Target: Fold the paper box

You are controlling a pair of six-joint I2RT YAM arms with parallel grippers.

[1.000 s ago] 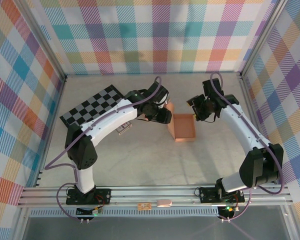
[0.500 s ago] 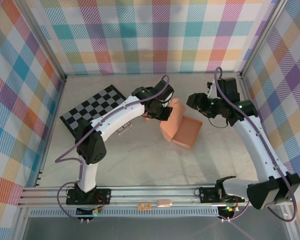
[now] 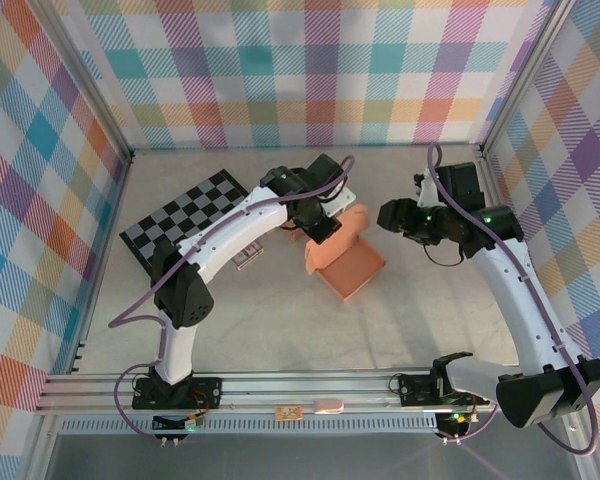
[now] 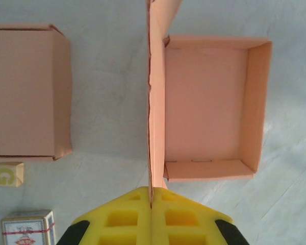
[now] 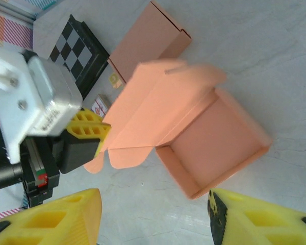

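left claw (image 4: 151, 198) pinching flap (image 4: 155, 102), right claw (image 5: 153, 204) parted

The left gripper (image 4: 151, 193), its yellow fingers (image 4: 123, 219) pressed together, pinches the near edge of the lid flap (image 4: 155, 102), which stands upright and is seen edge-on as a thin vertical line. Right of the flap and joined to it lies the paper box (image 4: 204, 102), an open tray with four low walls. Left, well apart on the grey table (image 4: 109, 102), sits a second box (image 4: 28, 92), closed. Just nearer lie a lettered block (image 4: 8, 174) and a small pack (image 4: 28, 230) with a red band.
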